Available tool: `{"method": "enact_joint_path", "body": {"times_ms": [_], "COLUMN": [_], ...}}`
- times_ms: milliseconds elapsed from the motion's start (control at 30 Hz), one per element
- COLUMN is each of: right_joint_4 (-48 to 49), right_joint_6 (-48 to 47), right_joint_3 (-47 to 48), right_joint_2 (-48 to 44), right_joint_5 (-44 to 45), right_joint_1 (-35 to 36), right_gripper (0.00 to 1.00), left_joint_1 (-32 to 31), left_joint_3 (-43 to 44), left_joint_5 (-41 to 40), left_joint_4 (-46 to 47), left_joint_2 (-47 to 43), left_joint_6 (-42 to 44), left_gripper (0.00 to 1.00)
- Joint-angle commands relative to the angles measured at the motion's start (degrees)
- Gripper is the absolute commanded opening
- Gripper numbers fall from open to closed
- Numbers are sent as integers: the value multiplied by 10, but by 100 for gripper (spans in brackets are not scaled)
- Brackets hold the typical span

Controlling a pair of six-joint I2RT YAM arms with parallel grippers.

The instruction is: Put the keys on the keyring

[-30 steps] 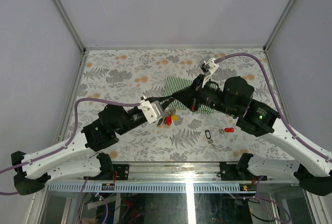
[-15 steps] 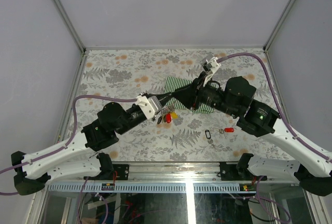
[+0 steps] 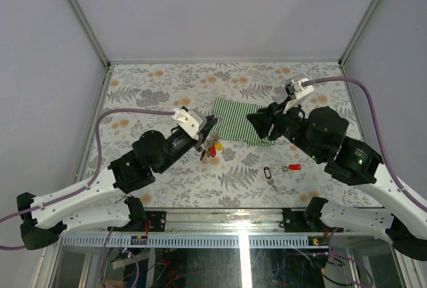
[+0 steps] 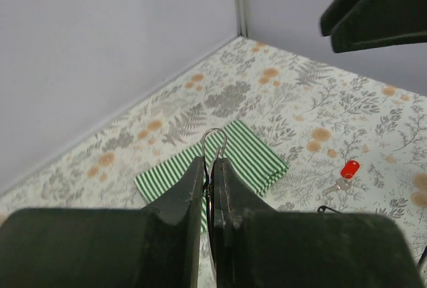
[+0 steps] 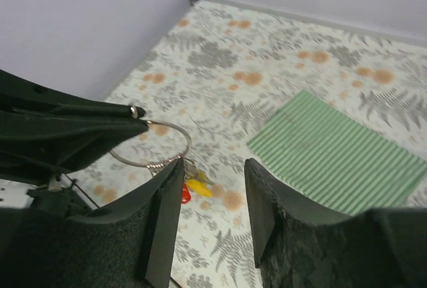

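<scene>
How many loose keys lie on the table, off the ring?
2. The black-tagged key lies front right, the red-tagged key just right of it. Others hang bunched on the ring in the left hand, some possibly hidden.

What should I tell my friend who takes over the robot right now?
Left pincer: shut on the ring, with its bunch of keys hanging below.
Right pincer: open and empty, by the striped cloth.
Loose keys: the black-tag key and the red-tag key lie on the table near the right arm.
Done: the ring is gripped.
Left: pick up each loose key and thread it onto the ring.
</scene>
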Motion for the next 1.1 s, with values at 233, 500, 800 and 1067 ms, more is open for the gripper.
{"method": "enact_joint_path", "body": {"times_ms": [233, 500, 800, 1067], "right_joint_4": [-163, -170, -229, -294], "right_joint_6": [51, 84, 148, 161], "right_joint_3": [39, -33, -167, -141], "right_joint_2": [65, 101, 118, 246], "right_joint_5": [147, -55, -87, 25], "right_joint_1": [1, -159, -181, -60], "right_gripper": [48, 45, 44, 51], "left_joint_1": [3, 39, 194, 210], "left_joint_3": [85, 92, 85, 59], "left_joint_5": [-134, -79, 77, 71], "left_joint_4": [-134, -177, -190, -186], "left_joint_2": [42, 63, 81, 75], "left_joint_6": [-181, -202, -213, -210], "left_gripper": [0, 0, 0, 0]}}
